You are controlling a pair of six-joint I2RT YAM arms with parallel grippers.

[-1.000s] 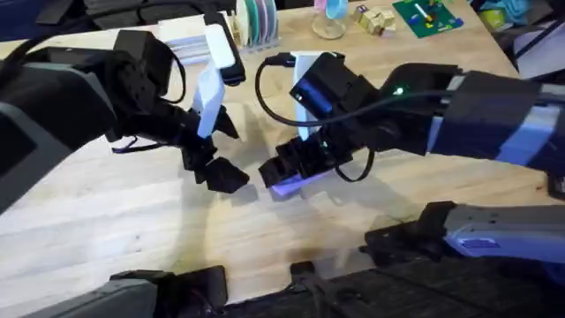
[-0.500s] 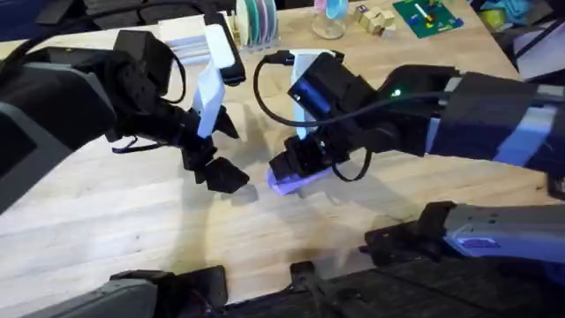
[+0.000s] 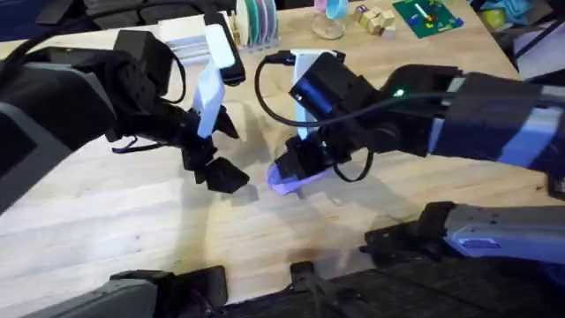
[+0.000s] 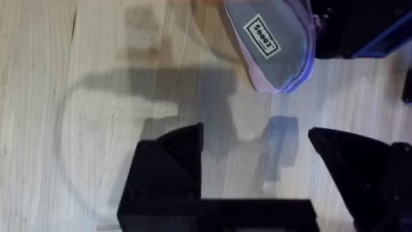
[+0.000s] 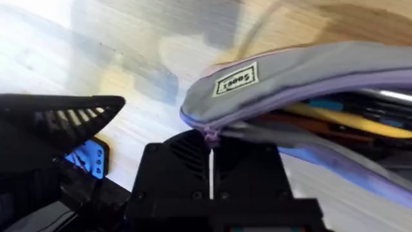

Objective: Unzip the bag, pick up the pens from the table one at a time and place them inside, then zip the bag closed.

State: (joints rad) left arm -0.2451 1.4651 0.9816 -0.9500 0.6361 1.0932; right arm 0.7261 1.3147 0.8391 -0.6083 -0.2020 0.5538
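The lavender bag (image 3: 290, 182) lies on the table (image 3: 132, 221) between my two grippers. In the right wrist view the bag (image 5: 302, 64) gapes along its zipper, and a yellow pen (image 5: 341, 120) lies inside with other pens. My right gripper (image 5: 210, 154) is shut on the zipper pull (image 5: 210, 134) at the bag's end; from overhead the right gripper (image 3: 298, 168) sits right over the bag. My left gripper (image 4: 257, 154) stands open over bare wood, a short way from the bag's labelled end (image 4: 273, 45). Seen from overhead, the left gripper (image 3: 216, 172) is left of the bag.
Along the table's far edge stand a rack of coloured discs (image 3: 256, 19), wooden blocks (image 3: 375, 19), a green board (image 3: 426, 16) and white boxes (image 3: 190, 40). Bare wood stretches across the near left of the table.
The right gripper has closed on the zipper pull, and the bag's visible end has stayed in place. The left arm has stayed put.
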